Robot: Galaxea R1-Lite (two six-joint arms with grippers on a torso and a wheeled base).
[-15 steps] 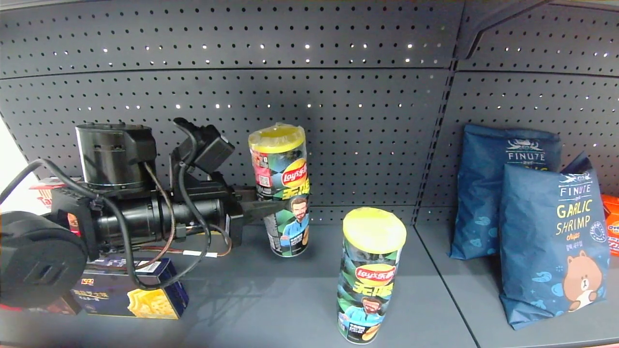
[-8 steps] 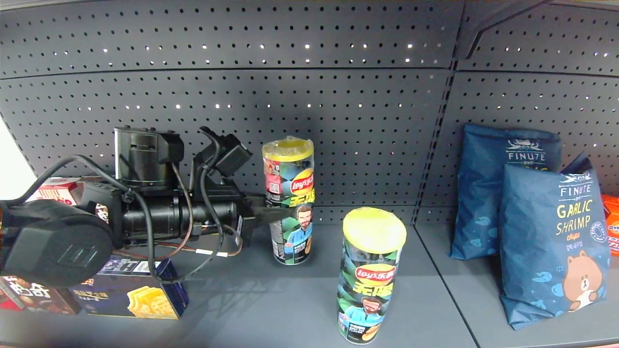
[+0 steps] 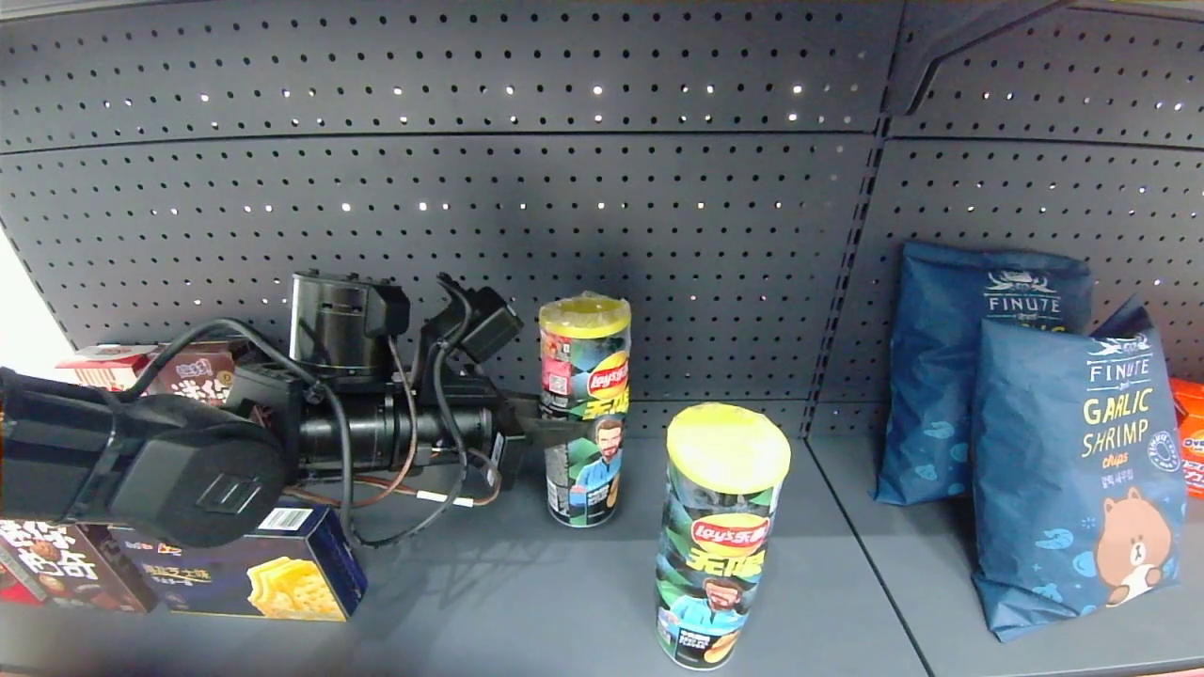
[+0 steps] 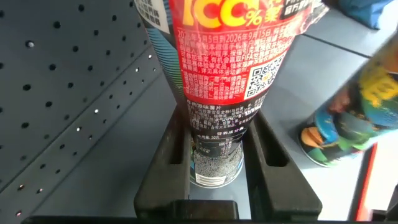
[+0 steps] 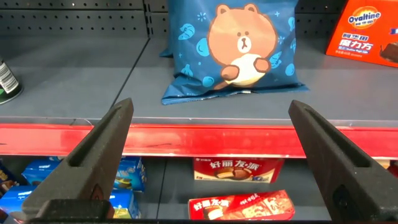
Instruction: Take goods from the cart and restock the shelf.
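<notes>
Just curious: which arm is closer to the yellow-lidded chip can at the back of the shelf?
Left. The left gripper has its jaws clamped on that yellow-lidded chip can; the right gripper hangs before the shelf's red edge, facing a blue bear-print bag.

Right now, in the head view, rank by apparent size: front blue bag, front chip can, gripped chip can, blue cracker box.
1. front blue bag
2. front chip can, nearer the camera
3. gripped chip can and blue cracker box: alike; box partly hidden
</notes>
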